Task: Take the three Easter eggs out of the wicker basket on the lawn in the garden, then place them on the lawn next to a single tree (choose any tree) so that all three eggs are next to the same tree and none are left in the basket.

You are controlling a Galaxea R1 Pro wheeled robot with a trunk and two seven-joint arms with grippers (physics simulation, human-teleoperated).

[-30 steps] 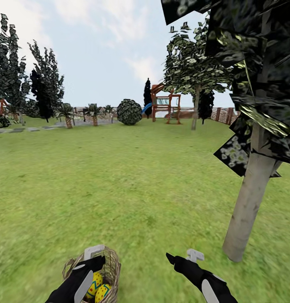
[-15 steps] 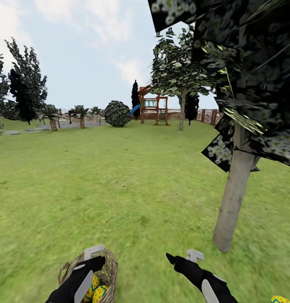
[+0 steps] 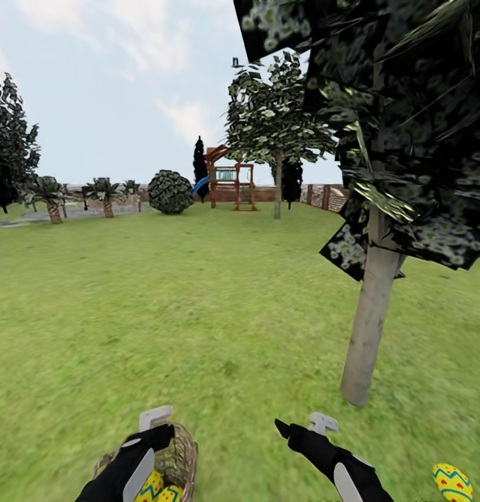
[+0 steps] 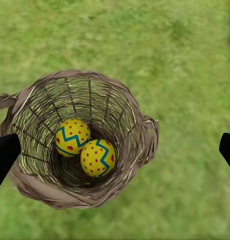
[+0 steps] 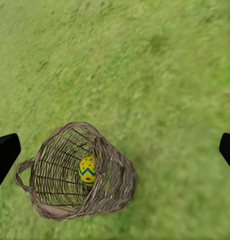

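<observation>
Far left of the head view: dark conifers (image 3: 10, 143) against the sky, small palms (image 3: 51, 199) along a grey path, then a round bush (image 3: 170, 192) and a red-brown playset (image 3: 227, 178) with a blue slide at upper centre, backed by a dark slatted fence (image 3: 323, 196). Mottled green lawn (image 3: 198, 314) across the middle of the frame. At lower left, the left gripper (image 3: 150, 427) poised over the wicker basket (image 3: 180, 453), black fingers spread wide apart, empty; two Easter eggs (image 3: 156, 487) peeking from the basket beneath the arm. In the left wrist view, looking straight into the basket (image 4: 140, 150): one yellow egg (image 4: 72, 137) and a second egg (image 4: 98, 157) lying touching on the woven bottom, a black fingertip at each side edge of the frame, well apart. At lower centre-right of the head view, the right gripper (image 3: 301, 427) hovering over bare grass, likewise open and holding nothing. In the right wrist view, the basket (image 5: 75, 175) seen at a slant in the lower left of the frame, one egg (image 5: 88, 170) visible through the weave. Right of centre, the pale grey trunk of the near tree (image 3: 368, 321) rising from the grass, dark blotched foliage filling the upper right. At the bottom right corner, a third egg (image 3: 453, 482) lying on the grass, near that trunk's base.
</observation>
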